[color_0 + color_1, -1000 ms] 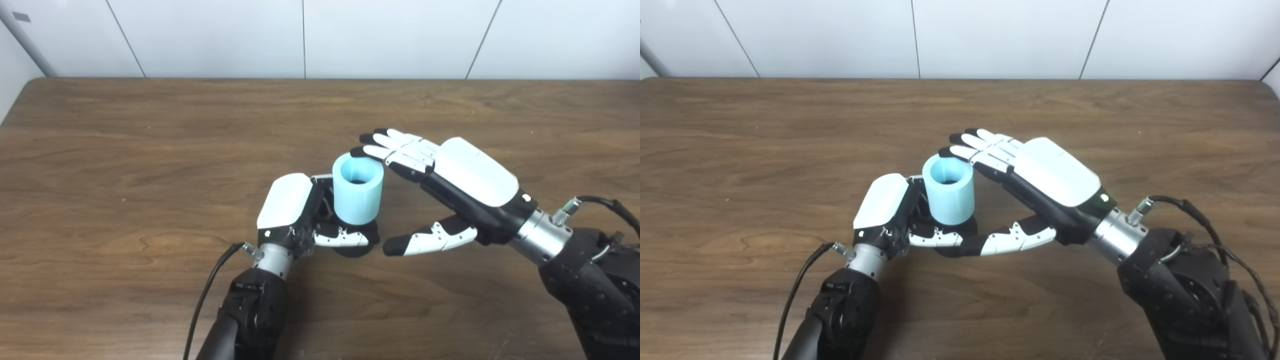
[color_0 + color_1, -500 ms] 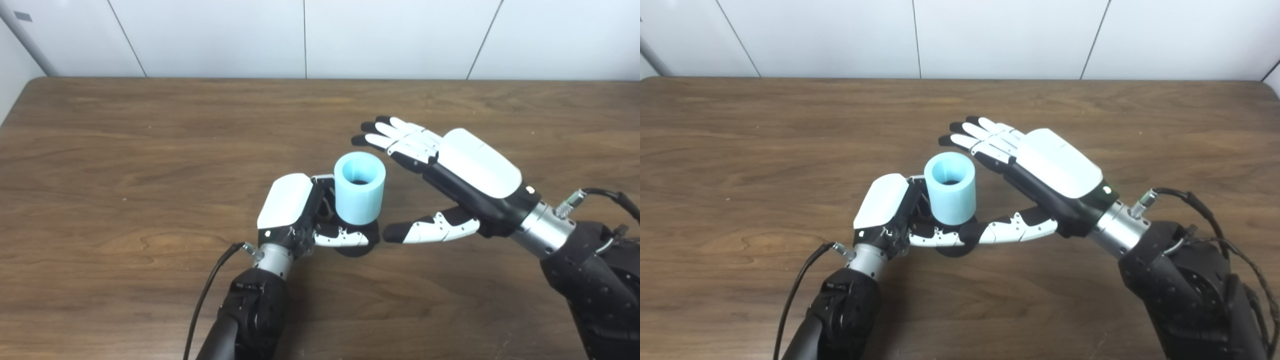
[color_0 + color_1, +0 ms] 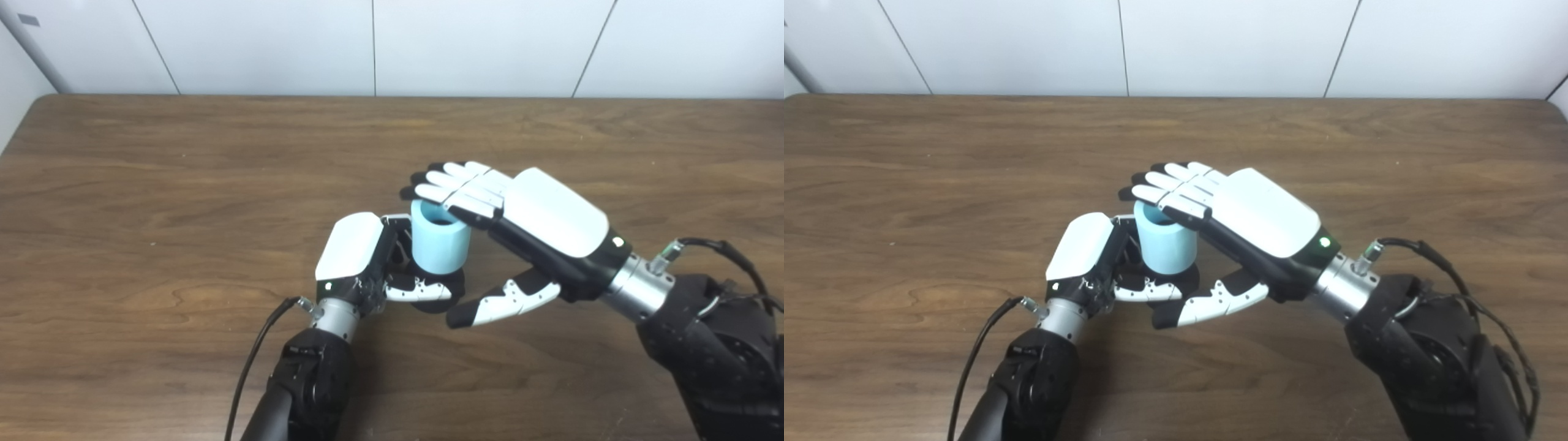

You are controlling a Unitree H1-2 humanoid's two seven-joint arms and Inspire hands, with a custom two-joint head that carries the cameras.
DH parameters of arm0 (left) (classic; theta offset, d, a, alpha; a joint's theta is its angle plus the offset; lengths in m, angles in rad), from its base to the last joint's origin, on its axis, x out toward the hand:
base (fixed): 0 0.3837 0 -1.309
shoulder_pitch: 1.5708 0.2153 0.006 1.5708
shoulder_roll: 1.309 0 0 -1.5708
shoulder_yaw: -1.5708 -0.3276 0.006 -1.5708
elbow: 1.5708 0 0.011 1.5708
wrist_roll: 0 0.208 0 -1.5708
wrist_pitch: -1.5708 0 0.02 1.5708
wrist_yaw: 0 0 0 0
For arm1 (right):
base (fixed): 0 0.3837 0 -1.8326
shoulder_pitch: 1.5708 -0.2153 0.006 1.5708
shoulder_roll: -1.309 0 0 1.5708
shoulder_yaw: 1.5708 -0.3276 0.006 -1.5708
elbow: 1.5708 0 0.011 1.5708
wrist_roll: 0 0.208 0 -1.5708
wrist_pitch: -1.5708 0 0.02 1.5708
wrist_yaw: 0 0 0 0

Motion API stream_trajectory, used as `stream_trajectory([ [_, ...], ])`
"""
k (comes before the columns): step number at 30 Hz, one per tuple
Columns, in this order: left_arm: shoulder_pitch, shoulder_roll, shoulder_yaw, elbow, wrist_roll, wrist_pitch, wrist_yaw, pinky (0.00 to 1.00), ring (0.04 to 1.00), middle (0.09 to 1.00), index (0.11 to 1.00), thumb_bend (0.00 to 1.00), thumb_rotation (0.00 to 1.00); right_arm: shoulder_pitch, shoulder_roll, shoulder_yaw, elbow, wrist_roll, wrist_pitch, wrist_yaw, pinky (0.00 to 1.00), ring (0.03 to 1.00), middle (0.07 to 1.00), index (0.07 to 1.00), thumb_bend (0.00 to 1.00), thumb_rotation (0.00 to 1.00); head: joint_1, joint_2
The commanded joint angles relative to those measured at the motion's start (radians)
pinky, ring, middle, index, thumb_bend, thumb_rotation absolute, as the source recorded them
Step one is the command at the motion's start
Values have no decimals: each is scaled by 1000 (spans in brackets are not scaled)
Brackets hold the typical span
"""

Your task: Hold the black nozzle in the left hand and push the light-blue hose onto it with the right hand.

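A short light-blue hose (image 3: 438,247) stands upright on the black nozzle (image 3: 440,299), of which only the dark base shows below it. My left hand (image 3: 361,257) is shut on the nozzle's base, thumb across the front. My right hand (image 3: 520,214) is open and flat, its fingers (image 3: 450,184) lying across the hose's top rim and covering part of its opening. The right thumb (image 3: 499,303) sticks out low, in front of the nozzle and apart from it.
The brown wooden table (image 3: 153,184) stretches all round, with a white panelled wall (image 3: 367,43) behind its far edge. Black cables run from both wrists, one at the left wrist (image 3: 254,361) and one at the right wrist (image 3: 716,248).
My right hand rose off the hose half a second ago, then came back left and down onto its top. The hose still sits about as high on the nozzle. The left hand stayed still.
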Motion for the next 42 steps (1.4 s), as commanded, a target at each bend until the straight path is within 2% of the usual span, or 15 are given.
stream_trajectory([
  [1,-7,-7,1,6,1,2,1,417,443,478,503,503,0,-20,0,-1,-5,-17,-35,-14,949,966,941,914,589,1000,1,1],
  [12,-8,-7,-2,7,5,5,0,389,422,445,522,501,0,4,0,5,46,-42,-75,-30,932,951,926,900,589,1000,1,-2],
  [24,-5,-7,-5,-2,13,6,0,390,418,446,519,501,0,40,-44,-13,98,-64,-121,-43,904,942,912,885,576,1000,1,7],
  [31,-6,-2,-8,-5,22,8,-8,393,420,447,523,501,0,85,-63,9,119,-72,-133,-32,957,957,920,884,577,1000,1,9],
  [35,-7,-3,-6,-9,22,13,-15,401,427,445,526,501,0,111,-62,24,133,-83,-132,-29,927,949,914,877,591,1000,-1,10],
  [42,-5,-4,-4,-14,22,13,-17,402,426,453,511,503,0,159,-65,65,195,-117,-163,-82,923,954,916,876,588,1000,0,13],
])
